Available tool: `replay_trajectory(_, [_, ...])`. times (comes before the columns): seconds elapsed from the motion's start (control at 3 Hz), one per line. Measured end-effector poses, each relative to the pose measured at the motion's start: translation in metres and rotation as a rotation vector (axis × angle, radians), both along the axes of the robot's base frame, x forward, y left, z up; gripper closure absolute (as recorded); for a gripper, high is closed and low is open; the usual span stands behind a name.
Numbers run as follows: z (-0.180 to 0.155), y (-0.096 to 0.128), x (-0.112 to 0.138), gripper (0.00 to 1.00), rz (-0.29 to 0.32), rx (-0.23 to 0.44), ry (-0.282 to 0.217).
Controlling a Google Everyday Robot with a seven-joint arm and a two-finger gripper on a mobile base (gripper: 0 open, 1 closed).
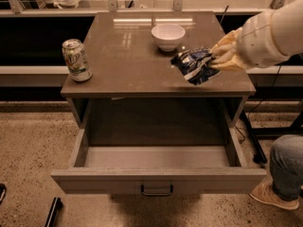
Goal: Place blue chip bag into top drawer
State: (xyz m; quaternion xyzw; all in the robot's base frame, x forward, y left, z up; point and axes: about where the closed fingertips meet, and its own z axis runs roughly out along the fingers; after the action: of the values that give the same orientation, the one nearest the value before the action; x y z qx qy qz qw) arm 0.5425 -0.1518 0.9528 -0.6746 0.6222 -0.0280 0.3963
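The blue chip bag (194, 65), dark-blue crumpled foil with white patches, hangs lifted above the right part of the table top (123, 60). My gripper (218, 58) comes in from the right on a white arm and is shut on the bag's right end with its yellowish fingers (226, 51). The top drawer (156, 179) stands pulled open below the table, with a flat front panel and a small dark handle (156, 191) at its centre. Its inside shows nothing in it.
A white bowl (168, 36) stands at the back of the table, just left of the bag. A green-and-silver soda can (76, 60) stands at the table's left edge. A person's knee and shoe (283, 176) are at the lower right, beside the drawer.
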Motion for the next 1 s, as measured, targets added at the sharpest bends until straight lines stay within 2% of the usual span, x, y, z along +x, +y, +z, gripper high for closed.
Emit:
replay_trajectory(0.33, [0.031, 0.0, -0.058, 1.0, 0.117, 0.036, -0.04])
replay_trajectory(0.67, [0.003, 0.0, -0.093, 1.0, 0.216, 0.127, 0.048])
replay_trajectory(1.0, [-0.047, -0.01, -0.1, 1.0, 0.232, 0.169, 0.195])
